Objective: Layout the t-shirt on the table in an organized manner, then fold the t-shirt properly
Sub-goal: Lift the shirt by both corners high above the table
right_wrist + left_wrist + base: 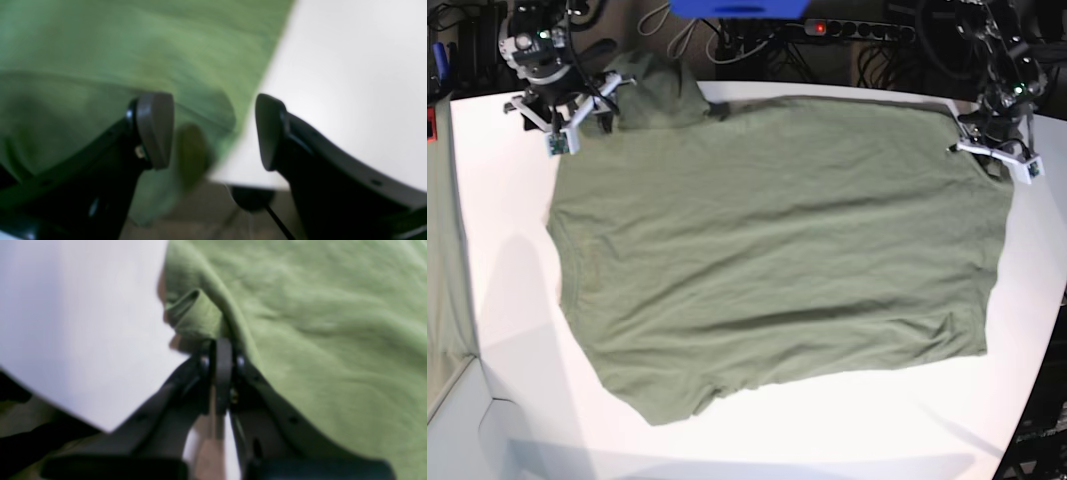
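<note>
The olive-green t-shirt (777, 250) lies spread flat over the white table (507, 300), with one sleeve bunched at the back left. At the back right corner of the shirt, my left gripper (987, 148) is shut. In the left wrist view its closed fingertips (220, 350) pinch a rolled fold of the t-shirt (317, 323) at the cloth's edge, beside bare table (83, 323). My right gripper (582, 115) is at the back left, next to the bunched sleeve. It stands open (213, 130) with nothing between its fingers, over the edge of the t-shirt (133, 43) near the table's rim (350, 66).
A pale grey-green cloth strip (442, 250) hangs along the left edge. Behind the table lie a power strip and cables (847, 30) and a blue object (737, 8). The table edge curves in at the right (1042, 330). Dark floor with a cable (253, 200) shows below the rim.
</note>
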`<state>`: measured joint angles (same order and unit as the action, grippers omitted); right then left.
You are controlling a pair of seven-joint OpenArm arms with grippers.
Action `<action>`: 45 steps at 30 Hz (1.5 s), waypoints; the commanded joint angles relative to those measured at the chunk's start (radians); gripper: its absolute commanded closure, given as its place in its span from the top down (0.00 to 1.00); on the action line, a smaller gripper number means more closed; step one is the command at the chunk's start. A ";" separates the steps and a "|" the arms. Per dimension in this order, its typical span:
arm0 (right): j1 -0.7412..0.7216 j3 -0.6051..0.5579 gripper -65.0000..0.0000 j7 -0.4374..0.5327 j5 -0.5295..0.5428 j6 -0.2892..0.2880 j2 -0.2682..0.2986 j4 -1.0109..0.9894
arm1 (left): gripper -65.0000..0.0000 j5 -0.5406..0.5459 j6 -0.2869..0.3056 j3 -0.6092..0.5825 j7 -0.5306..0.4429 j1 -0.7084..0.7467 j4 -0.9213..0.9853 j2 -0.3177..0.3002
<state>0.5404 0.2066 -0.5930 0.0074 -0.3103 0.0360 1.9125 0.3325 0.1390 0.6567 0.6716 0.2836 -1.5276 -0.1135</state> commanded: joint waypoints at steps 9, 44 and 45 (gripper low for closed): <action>-0.018 0.009 0.60 0.012 -0.008 0.004 0.008 -0.106 | 0.00 -0.002 0.004 0.008 0.021 -0.008 0.000 -0.028; -0.612 0.011 0.00 0.008 -0.010 0.004 0.124 0.052 | 0.00 0.009 -0.002 -0.058 0.020 -0.581 -0.166 -0.025; -0.652 0.011 0.00 0.008 -0.010 0.004 0.123 0.054 | 0.00 0.009 -0.002 -0.076 0.018 -0.617 -0.152 -0.025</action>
<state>-0.0937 0.2138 -0.6186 -0.0059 -0.3134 0.1513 1.9465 0.3374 0.1379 0.5800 0.7174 -0.3134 -1.6634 -0.1284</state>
